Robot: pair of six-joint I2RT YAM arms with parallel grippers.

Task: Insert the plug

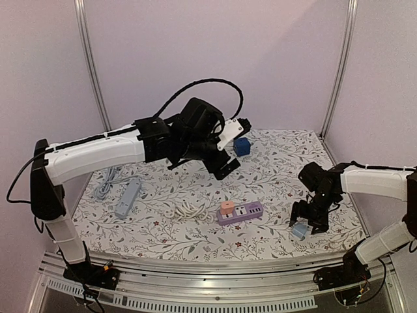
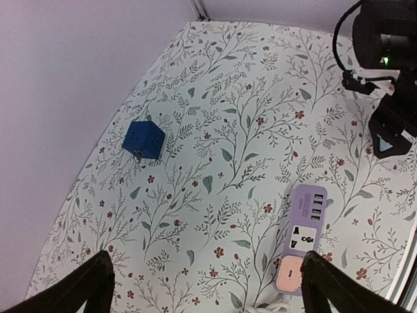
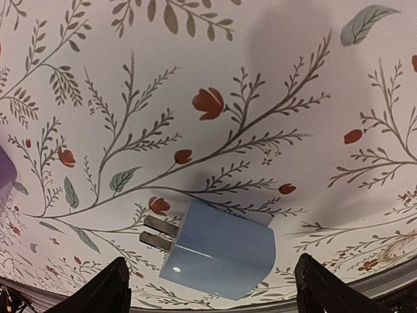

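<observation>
From above, the light blue plug (image 1: 300,229) lies on the flowered table (image 1: 280,169) near its front right corner. The right gripper (image 1: 305,223) is down over it, one finger on each side. The purple power strip (image 1: 241,212) sits near the plug, towards the middle of the table, with a pink plug (image 1: 227,208) already seated in its end. The right arm is plainly the nearer one. The left gripper (image 1: 223,166) hangs high over the back of the table, near a dark blue cube (image 1: 242,146) and well away from the job.

The left wrist camera shows what the overhead view blurs: an open socket face on the purple strip, between the pink plug (image 2: 290,274) and the small ports. It also shows the left gripper (image 2: 208,287) spread wide with nothing in it.

The right wrist camera gives the close detail. The plug (image 3: 218,251) lies flat with its two prongs (image 3: 158,231) pointing left towards the sliver of purple strip (image 3: 2,182) at the frame's edge. The right gripper (image 3: 210,290) is wide, with bare cloth showing between each finger and the plug body, so nothing is held yet.

The prong axis runs roughly along the line between the fingers. I reckon closing now would press on the prong end and the back rather than the flat sides, so a turn of the wrist may be needed.
</observation>
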